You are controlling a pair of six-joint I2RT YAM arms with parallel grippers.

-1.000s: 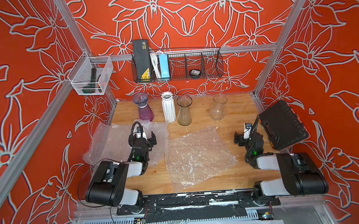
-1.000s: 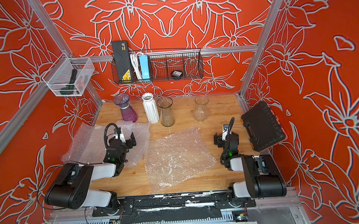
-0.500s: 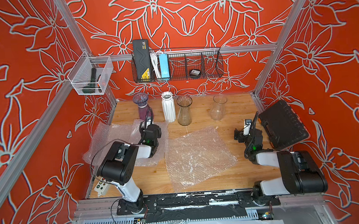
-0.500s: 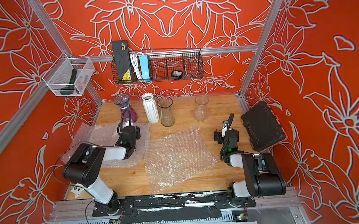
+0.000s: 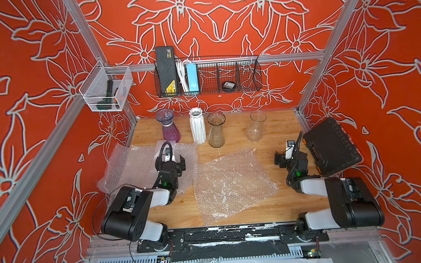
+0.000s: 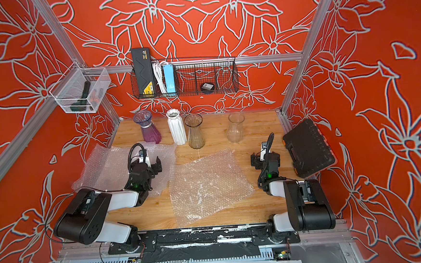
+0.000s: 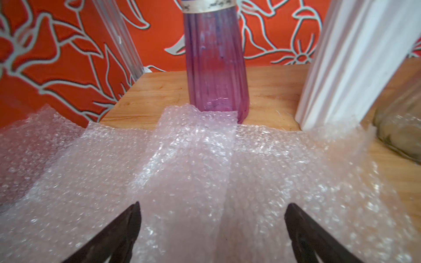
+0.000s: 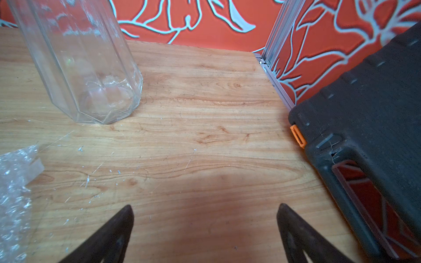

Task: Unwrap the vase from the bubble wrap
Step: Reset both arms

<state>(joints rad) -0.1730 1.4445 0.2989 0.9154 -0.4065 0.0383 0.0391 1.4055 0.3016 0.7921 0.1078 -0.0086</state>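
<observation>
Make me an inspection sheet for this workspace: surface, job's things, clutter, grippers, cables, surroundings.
Surface: wooden tabletop, scratched, white flecks.
Job's things: purple vase, white vase, brown vase, clear vase upright at the back, unwrapped; bubble wrap sheet flat at centre, second sheet under the left arm.
Clutter: black case leaning at the right edge.
Grippers: left gripper open over the second sheet, empty; right gripper open over bare wood, empty.
Cables: black loop at each wrist.
Surroundings: red floral walls; wire basket and clear bin on the frame.

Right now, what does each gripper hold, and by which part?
Nothing. Left gripper open over the bubble wrap; right gripper open over the wooden table.
</observation>
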